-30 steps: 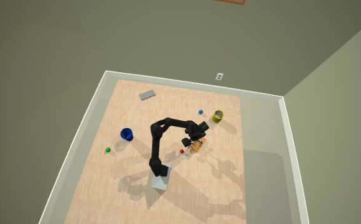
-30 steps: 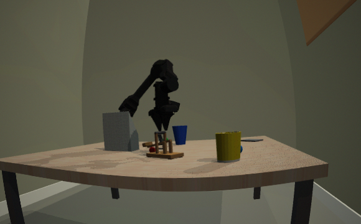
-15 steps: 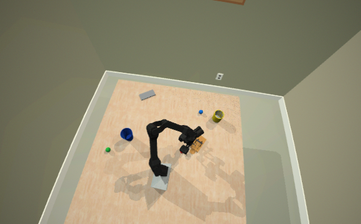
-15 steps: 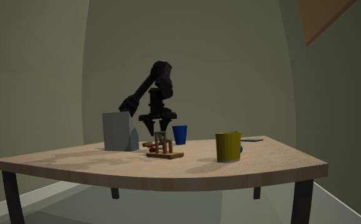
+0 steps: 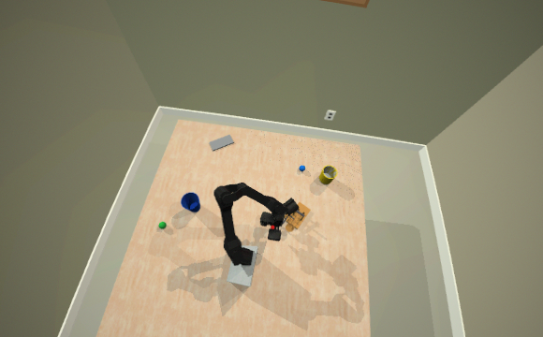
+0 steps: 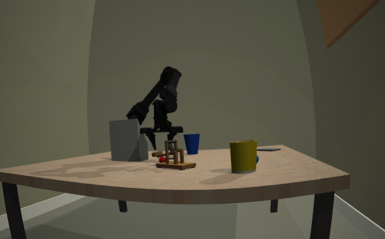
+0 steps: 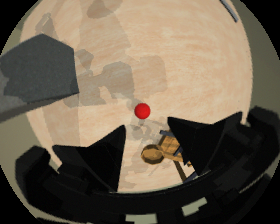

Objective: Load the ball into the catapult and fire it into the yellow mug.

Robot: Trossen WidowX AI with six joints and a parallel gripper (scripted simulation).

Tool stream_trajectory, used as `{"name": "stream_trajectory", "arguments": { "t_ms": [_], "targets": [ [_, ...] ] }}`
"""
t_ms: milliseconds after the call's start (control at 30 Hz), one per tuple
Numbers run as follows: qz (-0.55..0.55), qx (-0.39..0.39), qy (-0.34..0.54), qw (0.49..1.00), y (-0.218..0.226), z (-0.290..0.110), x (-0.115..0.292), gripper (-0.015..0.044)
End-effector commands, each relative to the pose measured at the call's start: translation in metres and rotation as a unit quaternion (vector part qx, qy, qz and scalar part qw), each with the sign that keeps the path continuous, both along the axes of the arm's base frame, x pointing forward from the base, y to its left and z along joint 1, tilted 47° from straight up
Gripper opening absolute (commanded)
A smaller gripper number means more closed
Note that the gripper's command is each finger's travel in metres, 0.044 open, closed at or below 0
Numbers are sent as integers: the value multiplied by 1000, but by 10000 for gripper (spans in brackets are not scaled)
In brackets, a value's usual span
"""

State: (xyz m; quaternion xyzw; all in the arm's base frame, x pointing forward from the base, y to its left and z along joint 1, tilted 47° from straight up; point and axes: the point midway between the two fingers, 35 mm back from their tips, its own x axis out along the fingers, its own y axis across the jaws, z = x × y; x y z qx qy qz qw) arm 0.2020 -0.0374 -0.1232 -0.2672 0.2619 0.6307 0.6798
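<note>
A small red ball lies on the table right beside the wooden catapult, at its spoon end. My gripper is open and empty. It points down a little above the ball, and the ball shows between the fingertips in the wrist view. The yellow mug stands upright on the table beyond the catapult.
A blue ball lies next to the mug. A blue cup and a green ball are on the far side of the arm. A grey slab lies near the table edge. The arm's grey base block stands close by.
</note>
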Motion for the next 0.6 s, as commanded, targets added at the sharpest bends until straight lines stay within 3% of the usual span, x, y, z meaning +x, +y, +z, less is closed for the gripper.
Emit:
{"name": "stream_trajectory", "arguments": {
  "t_ms": [0, 567],
  "targets": [
    [8, 1, -12, 1000, 3, 1, -1, 300],
    [7, 1, -11, 1000, 23, -17, 0, 300]
  ]
}}
